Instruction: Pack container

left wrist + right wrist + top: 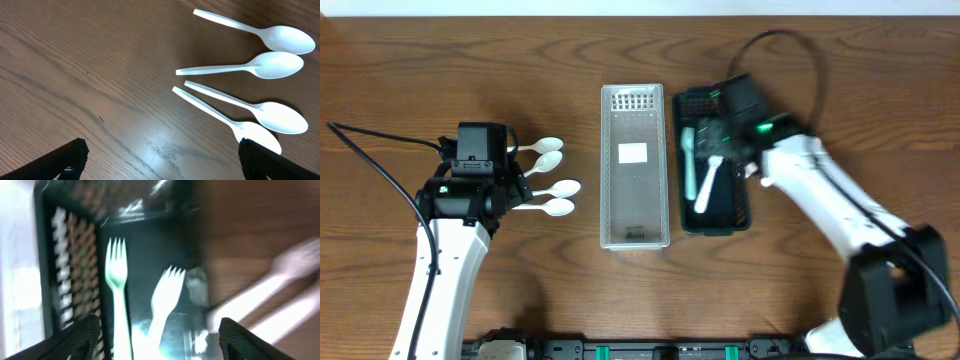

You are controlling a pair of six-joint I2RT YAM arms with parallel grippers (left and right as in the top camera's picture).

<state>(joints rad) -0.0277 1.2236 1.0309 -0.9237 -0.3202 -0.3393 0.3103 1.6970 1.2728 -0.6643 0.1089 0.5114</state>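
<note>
A clear plastic container (pixel 635 165) stands at the table's middle. A black tray (pixel 694 215) beside it holds a pale green fork (pixel 688 160) and a white fork (pixel 710 185). Several white spoons (pixel 552 185) lie on the wood at the left. My left gripper (pixel 510 175) is open and empty beside the spoons' handles; in the left wrist view the spoons (pixel 250 65) lie ahead of the open jaws (pixel 165 162). My right gripper (pixel 732 150) is open above the black tray. The blurred right wrist view shows both forks (pixel 117 295) between its jaws (pixel 157 345).
Blurred white utensils (pixel 280 295) lie on the wood just right of the black tray (pixel 45 255). The right arm's cable (pixel 800 60) loops over the table's back. A white label (pixel 634 153) sits on the clear container's floor.
</note>
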